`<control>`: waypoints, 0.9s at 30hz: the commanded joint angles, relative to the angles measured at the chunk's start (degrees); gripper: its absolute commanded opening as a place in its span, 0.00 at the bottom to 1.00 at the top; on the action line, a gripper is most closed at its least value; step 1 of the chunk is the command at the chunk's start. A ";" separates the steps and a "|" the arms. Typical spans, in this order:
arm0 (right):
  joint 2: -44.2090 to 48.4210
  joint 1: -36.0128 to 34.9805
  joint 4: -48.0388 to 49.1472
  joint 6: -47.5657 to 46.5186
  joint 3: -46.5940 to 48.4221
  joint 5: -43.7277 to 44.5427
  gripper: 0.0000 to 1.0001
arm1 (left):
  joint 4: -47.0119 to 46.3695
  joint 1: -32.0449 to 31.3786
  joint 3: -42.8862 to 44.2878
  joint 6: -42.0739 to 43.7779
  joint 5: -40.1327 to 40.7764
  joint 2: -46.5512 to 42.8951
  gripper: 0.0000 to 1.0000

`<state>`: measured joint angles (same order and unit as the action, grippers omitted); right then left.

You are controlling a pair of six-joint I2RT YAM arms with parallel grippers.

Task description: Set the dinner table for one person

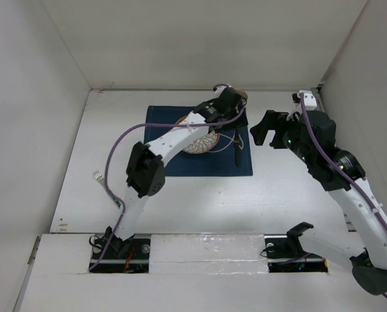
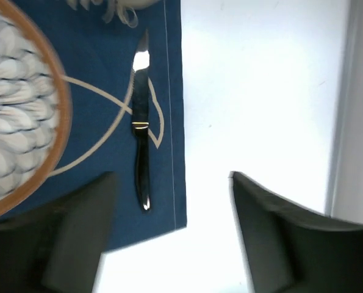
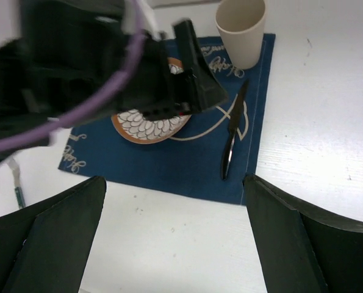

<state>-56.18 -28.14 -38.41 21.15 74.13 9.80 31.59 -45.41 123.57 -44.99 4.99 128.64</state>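
On the white dinner table lies a dark blue placemat. A scale-patterned plate with an orange-brown rim sits on it. To the plate's right a black-handled knife lies on the mat, blade pointing away. A beige cup stands at the mat's far right corner. My left gripper hovers open over the mat's right side, close to the cup, with nothing between its fingers. My right gripper hangs open and empty to the right of the mat.
A thin utensil with a greenish end lies on the table left of the mat. White walls enclose the table on the left, back and right. The left arm crosses over the plate and hides part of it.
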 commanded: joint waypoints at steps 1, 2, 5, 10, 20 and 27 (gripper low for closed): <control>2.39 0.37 4.31 -0.58 -0.21 -2.94 1.00 | 6.01 2.07 -3.23 -1.76 10.63 -14.88 0.76; 3.00 0.37 4.31 -0.58 -0.91 -3.56 1.00 | 8.02 2.77 -8.47 -2.46 12.91 -17.69 0.90; 3.01 -0.24 5.71 -0.58 -2.23 -6.10 1.00 | 9.80 8.04 -23.91 -6.68 19.69 -32.10 1.00; 3.01 -2.35 9.66 -0.58 -6.97 -9.71 1.00 | 9.80 25.78 -48.30 -9.50 16.37 -58.79 1.00; -0.51 -4.91 19.51 1.00 -14.18 -16.39 1.00 | 14.28 56.83 -73.38 -3.96 5.19 -65.89 1.00; -2.53 -2.54 21.26 0.47 -15.24 -20.34 1.00 | 14.11 56.83 -79.44 -9.59 2.22 -62.20 1.00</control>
<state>-59.07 -32.10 -22.83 21.82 59.05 -7.40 45.23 11.09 46.06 -52.47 9.72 65.60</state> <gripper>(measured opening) 0.999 0.996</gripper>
